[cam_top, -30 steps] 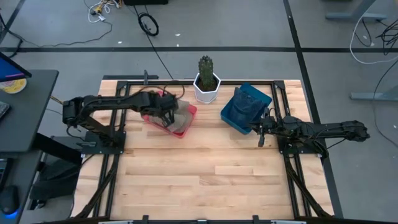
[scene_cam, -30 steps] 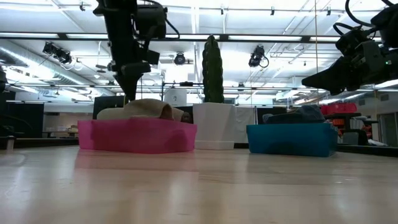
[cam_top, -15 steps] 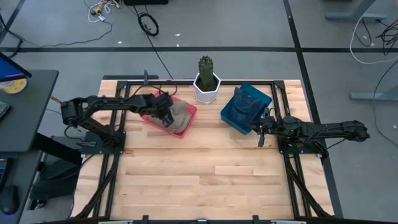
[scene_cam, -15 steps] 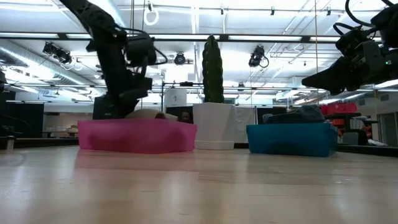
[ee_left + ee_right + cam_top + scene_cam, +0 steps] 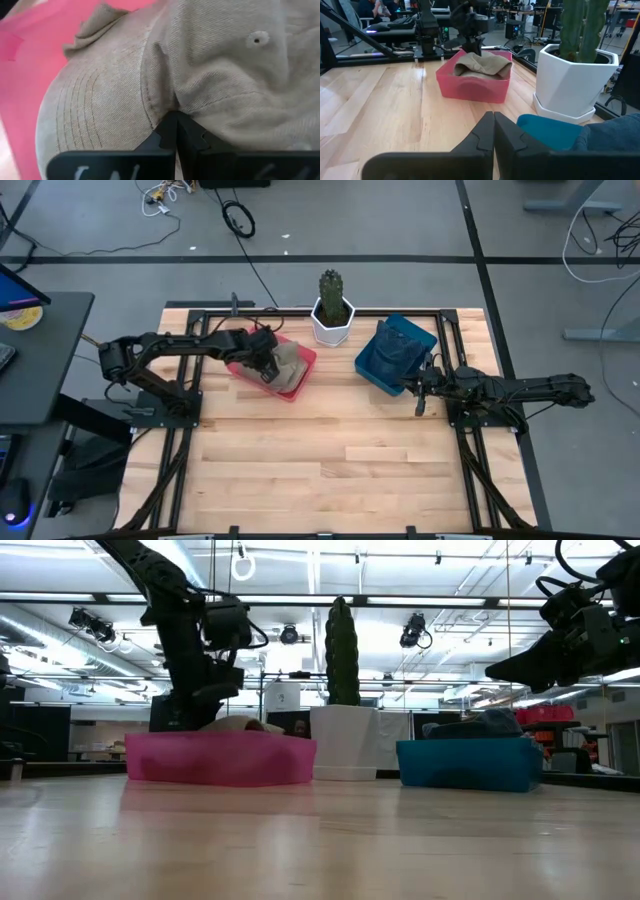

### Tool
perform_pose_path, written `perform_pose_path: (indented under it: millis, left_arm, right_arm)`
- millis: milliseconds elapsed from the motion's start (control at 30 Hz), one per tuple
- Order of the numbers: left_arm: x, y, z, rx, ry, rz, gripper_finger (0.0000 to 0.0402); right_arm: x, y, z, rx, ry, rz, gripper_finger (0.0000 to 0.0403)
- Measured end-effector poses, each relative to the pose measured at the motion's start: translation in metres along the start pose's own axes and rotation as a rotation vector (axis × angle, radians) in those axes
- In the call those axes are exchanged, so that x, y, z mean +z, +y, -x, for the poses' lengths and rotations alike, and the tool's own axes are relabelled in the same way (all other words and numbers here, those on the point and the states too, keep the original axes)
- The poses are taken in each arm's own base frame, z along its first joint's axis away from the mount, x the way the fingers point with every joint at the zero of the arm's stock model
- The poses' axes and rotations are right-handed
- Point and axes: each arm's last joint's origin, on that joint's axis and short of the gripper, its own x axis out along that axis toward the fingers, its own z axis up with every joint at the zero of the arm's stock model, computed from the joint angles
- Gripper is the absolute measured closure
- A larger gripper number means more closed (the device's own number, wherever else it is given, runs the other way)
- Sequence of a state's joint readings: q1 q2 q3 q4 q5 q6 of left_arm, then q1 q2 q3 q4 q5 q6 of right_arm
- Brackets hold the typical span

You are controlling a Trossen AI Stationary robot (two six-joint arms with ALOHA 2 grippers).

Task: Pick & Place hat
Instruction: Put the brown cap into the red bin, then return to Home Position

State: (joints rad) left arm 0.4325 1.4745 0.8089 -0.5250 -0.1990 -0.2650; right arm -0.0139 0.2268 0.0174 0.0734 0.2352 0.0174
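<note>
A tan cap [image 5: 291,364] lies in a pink bin [image 5: 250,376] at the table's far left; in the low view the cap [image 5: 240,724] barely shows over the bin's rim [image 5: 215,755]. My left gripper [image 5: 270,363] is down in the bin, shut and touching the cap [image 5: 215,65]. My right gripper [image 5: 420,394] waits shut on the table's right, near the blue bin, and touches nothing; from there it sees the cap [image 5: 485,64] in the pink bin [image 5: 470,86]. My left gripper [image 5: 175,119] presses on the cap's cloth where the stitched brim [image 5: 95,105] meets the crown [image 5: 200,100], only at its fingertips. It comes from above, slanting from the table's left. The cap rests in the pink bin, its crown crumpled.
A cactus in a white pot [image 5: 332,315] stands at the far edge between the bins. The blue bin [image 5: 393,356] holds dark blue cloth. Black rails frame the table. The near half of the wooden table [image 5: 330,470] is bare.
My left gripper has come down into the pink bin and tipped over from upright, toward the table's left. The cap, which bulged above the rim, now sits lower inside the bin. The fingers have stayed shut.
</note>
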Motion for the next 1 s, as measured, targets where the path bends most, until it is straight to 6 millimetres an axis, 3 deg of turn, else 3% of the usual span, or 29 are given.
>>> perform_pose_path:
  millis: [400,567,700,1000]
  left_arm:
    - [0.034,-0.015,0.056,-0.059,-0.170,-0.114,0.0380]
    - [0.038,-0.022,0.067,-0.086,-0.212,-0.117,0.0383]
    - [0.030,-0.040,0.071,-0.193,-0.180,-0.164,0.0383]
    - [-0.012,-0.114,0.098,-0.400,-0.199,-0.440,0.0383]
  right_arm:
    - [0.000,0.000,0.000,0.000,0.000,0.000,0.0394]
    - [0.000,0.000,0.000,0.000,0.000,0.000,0.0394]
    - [0.000,0.000,0.000,0.000,0.000,0.000,0.0394]
    - [0.000,0.000,0.000,0.000,0.000,0.000,0.0394]
